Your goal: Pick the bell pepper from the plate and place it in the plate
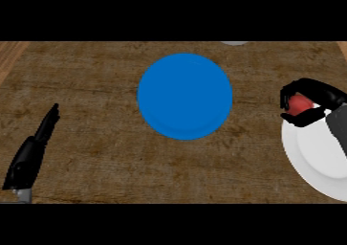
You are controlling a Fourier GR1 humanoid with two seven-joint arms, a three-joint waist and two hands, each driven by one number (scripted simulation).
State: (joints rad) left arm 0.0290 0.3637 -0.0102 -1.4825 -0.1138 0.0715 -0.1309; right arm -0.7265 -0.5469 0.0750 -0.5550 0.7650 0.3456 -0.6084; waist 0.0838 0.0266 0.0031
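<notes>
right hand (311, 103) curled round half-hidden bell pepper (300, 102), white plate (313, 155) cropped

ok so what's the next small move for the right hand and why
Probably lift and carry left toward the blue plate. The right hand is curled round the red pepper at the white plate's upper edge, and the blue plate holds nothing. The left hand rests open at lower left.
</notes>
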